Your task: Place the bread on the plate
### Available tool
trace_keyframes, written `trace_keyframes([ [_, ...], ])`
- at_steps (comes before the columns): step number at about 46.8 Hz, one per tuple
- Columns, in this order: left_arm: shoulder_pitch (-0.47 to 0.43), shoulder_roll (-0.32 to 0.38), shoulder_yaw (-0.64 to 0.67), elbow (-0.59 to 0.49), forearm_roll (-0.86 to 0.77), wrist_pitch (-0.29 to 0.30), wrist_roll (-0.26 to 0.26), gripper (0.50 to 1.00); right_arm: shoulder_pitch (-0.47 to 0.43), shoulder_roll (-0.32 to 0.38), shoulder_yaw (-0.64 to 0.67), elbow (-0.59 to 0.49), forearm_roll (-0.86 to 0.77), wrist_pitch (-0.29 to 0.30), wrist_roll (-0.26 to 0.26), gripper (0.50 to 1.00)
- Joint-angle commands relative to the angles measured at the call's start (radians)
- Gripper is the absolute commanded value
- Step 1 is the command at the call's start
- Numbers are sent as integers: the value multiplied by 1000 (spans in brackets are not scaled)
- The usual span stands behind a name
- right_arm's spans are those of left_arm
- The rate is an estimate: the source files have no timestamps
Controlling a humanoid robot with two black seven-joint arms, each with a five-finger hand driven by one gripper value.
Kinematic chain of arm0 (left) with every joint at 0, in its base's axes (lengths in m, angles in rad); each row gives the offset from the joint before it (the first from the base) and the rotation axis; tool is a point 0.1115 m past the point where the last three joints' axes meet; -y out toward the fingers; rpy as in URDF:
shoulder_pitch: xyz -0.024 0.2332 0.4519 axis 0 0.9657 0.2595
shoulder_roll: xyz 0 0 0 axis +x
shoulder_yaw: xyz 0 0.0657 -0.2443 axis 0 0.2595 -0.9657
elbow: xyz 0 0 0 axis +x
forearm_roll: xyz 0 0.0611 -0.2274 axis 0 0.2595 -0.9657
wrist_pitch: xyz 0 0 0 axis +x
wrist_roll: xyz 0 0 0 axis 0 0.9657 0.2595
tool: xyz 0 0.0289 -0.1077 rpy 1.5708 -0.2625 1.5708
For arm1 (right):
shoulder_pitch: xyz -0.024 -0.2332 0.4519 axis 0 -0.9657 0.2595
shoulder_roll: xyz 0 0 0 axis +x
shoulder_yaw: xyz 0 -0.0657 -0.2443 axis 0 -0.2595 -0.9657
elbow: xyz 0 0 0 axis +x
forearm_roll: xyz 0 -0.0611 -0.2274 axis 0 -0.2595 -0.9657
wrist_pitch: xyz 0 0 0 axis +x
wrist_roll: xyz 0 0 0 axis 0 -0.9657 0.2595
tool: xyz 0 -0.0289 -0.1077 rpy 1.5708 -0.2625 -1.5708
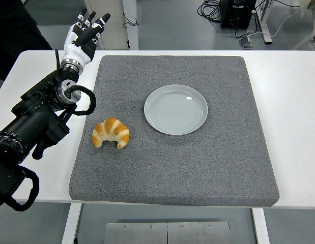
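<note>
Your left hand (pixel 83 34) is up past the far-left corner of the grey mat (pixel 208 168), fingers extended and loosely fanned, gripping nothing; the right arm isn't in frame. The bread is a croissant (pixel 111 133) lying on the mat's left side, near the black forearm and well apart from the hand. The plate (pixel 176 109) sits to the croissant's right and a bit farther back, empty, with bare mat between the 2. Main risks as I see them: the hand has to come back toward you and down, so the forearm and its cable loop could sweep the croissant first and shove it off line. The croissant is curved and looks flaky, so squeeze too hard and it likely crushes or sheds, too light and it may roll out in transit. Its horns point toward you, so grab the thick middle. Drop too early and it could catch the plate's rim and end up half on the mat
</note>
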Motion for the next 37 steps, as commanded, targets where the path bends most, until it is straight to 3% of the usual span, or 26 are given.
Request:
trace_keyframes([
  [1,-1,0,7,0,0,6,2,981,0,0,0,0,1,-1,0,1000],
  [37,-6,14,13,-1,20,9,9,972,0,0,0,0,0,0,0,1000],
])
